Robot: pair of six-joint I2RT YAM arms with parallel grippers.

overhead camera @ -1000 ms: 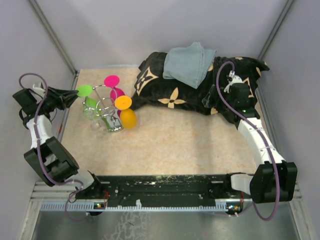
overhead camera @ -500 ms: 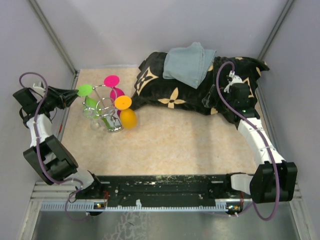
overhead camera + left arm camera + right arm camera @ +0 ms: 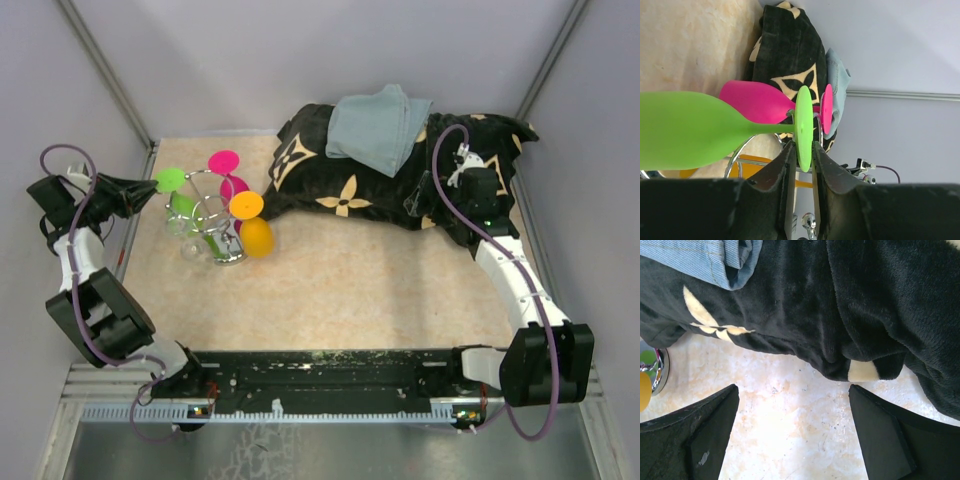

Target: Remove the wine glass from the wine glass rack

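Note:
The chrome wine glass rack stands at the table's left with three plastic glasses hanging bowl-down: green, pink and orange. My left gripper reaches in from the left. In the left wrist view it is shut on the round foot of the green wine glass, whose stem still sits in the rack's wire ring. The pink glass hangs just behind. My right gripper is open and empty over the black blanket's edge.
A black blanket with cream flower shapes lies at the back right, with a folded blue denim cloth on top. It fills the upper part of the right wrist view. The rack's base shows at that view's left edge.

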